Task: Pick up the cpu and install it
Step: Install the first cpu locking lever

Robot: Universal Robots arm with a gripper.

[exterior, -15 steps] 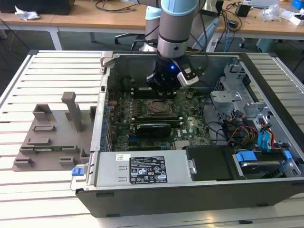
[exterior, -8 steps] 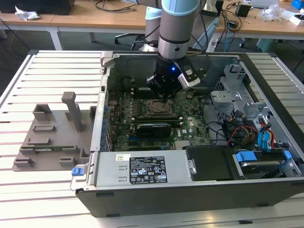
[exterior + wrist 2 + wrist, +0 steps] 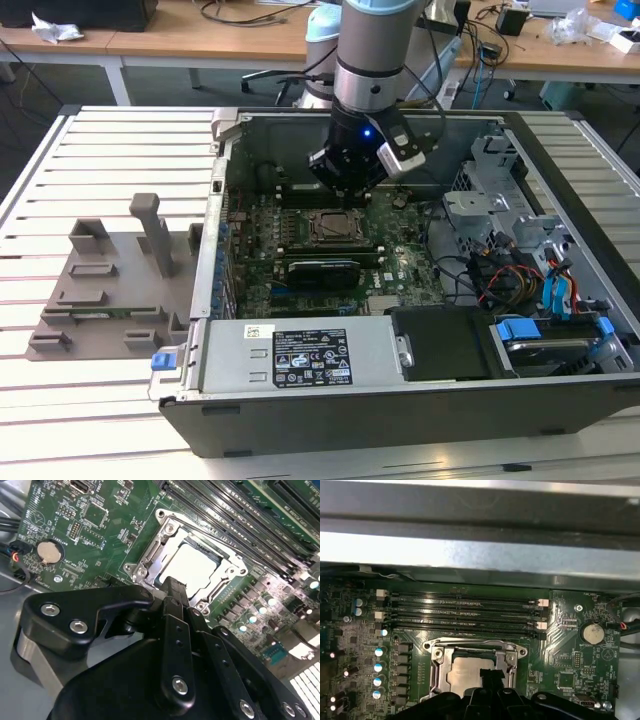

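Cpu seated flat inside socket frame on motherboard, pale top exposed. Tool just above socket edge, apparently empty; fingers shut. Judgement: placement done; retention frame looks not yet latched.

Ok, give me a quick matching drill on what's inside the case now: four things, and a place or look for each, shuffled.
Things:
1. cpu
2. end effector
3. coin battery
4. memory slots

Descriptions:
A. round and silver, on the green board off to one side of the socket
B. long dark parallel rows beside the socket
C. pale silver square lying within the metal socket frame
D. black, hanging just above the socket

Pairs: 1-C, 2-D, 3-A, 4-B
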